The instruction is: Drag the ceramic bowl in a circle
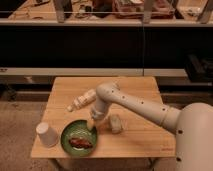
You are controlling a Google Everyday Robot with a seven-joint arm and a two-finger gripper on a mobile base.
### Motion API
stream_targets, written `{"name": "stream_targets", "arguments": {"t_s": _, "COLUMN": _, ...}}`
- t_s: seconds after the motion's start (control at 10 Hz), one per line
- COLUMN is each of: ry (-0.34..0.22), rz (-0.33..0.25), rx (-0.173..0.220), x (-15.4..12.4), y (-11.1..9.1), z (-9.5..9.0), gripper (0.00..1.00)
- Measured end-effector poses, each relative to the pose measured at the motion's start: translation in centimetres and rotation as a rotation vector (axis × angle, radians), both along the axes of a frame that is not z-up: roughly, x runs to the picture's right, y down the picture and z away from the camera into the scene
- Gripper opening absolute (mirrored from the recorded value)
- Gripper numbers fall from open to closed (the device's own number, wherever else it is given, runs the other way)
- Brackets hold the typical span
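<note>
The ceramic bowl (75,135) is a shallow green dish near the front left of the wooden table (140,135), with a reddish-brown food piece (81,142) inside it. My gripper (91,124) reaches down from the white arm (132,103) and sits at the bowl's upper right rim. Whether it touches the rim cannot be made out.
A white upside-down paper cup (46,134) stands just left of the bowl near the table's left edge. A pale bottle (81,101) lies behind the bowl, and a beige object (115,123) rests to the right of the gripper. A dark shelf unit stands behind the table.
</note>
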State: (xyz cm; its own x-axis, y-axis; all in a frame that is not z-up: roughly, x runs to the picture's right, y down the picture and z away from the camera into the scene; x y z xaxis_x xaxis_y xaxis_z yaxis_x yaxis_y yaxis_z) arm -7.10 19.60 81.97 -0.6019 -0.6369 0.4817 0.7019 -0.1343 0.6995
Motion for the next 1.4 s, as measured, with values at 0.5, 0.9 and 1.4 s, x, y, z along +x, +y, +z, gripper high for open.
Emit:
{"name": "stream_targets", "arguments": {"t_s": 0.5, "ry": 0.023, "rz": 0.013, "rx": 0.047, "x": 0.3, "y": -2.9, "z": 2.6, "gripper": 0.0}}
{"name": "stream_targets", "arguments": {"t_s": 0.9, "ry": 0.109, "rz": 0.06, "rx": 0.115, "x": 3.6, "y": -8.4, "z": 5.1, "gripper": 0.0}}
{"name": "stream_targets", "arguments": {"t_s": 1.4, "ry": 0.328, "rz": 0.074, "rx": 0.188, "x": 15.8, "y": -12.2, "z": 4.4, "gripper": 0.0}}
